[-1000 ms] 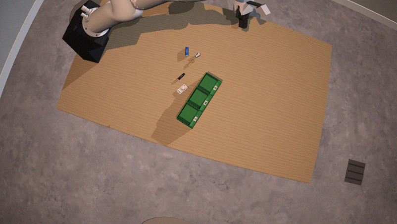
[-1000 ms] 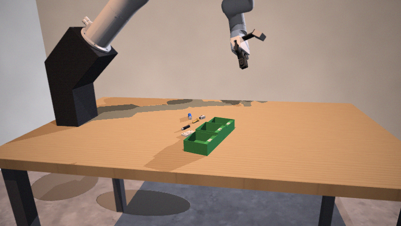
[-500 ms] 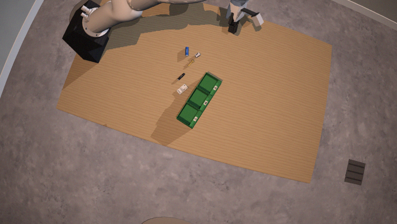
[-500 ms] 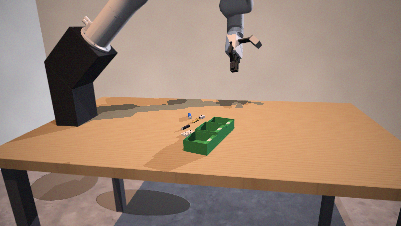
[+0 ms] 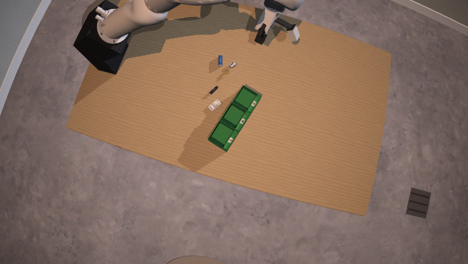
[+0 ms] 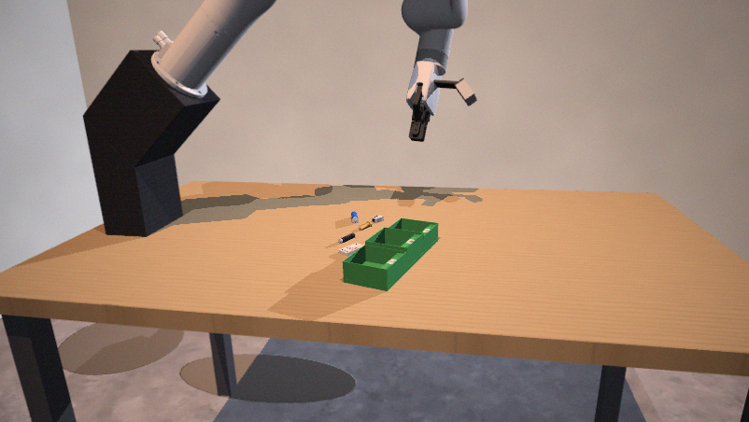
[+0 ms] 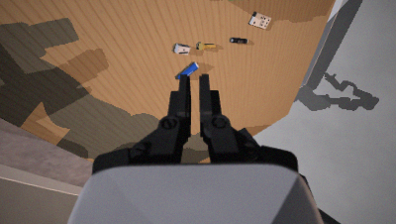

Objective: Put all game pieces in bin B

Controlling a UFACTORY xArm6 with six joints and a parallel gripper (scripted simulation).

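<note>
My gripper (image 6: 416, 133) hangs high above the far side of the table, slightly open with nothing between the fingers; it also shows in the wrist view (image 7: 194, 78) and from above (image 5: 260, 39). A white domino (image 5: 215, 104) lies flat next to the green three-compartment bin (image 5: 235, 117). A small white die (image 5: 233, 64) lies farther back. In the wrist view the domino (image 7: 260, 20) and the die (image 7: 181, 49) lie far below the fingers. All three compartments look empty. Their labels are too small to read.
A blue cylinder (image 5: 220, 60) lies beside the die; a brass bolt (image 5: 224, 73) and a small black cylinder (image 5: 213, 90) lie between the die and the domino. The black arm base (image 5: 98, 45) stands at the table's back left corner.
</note>
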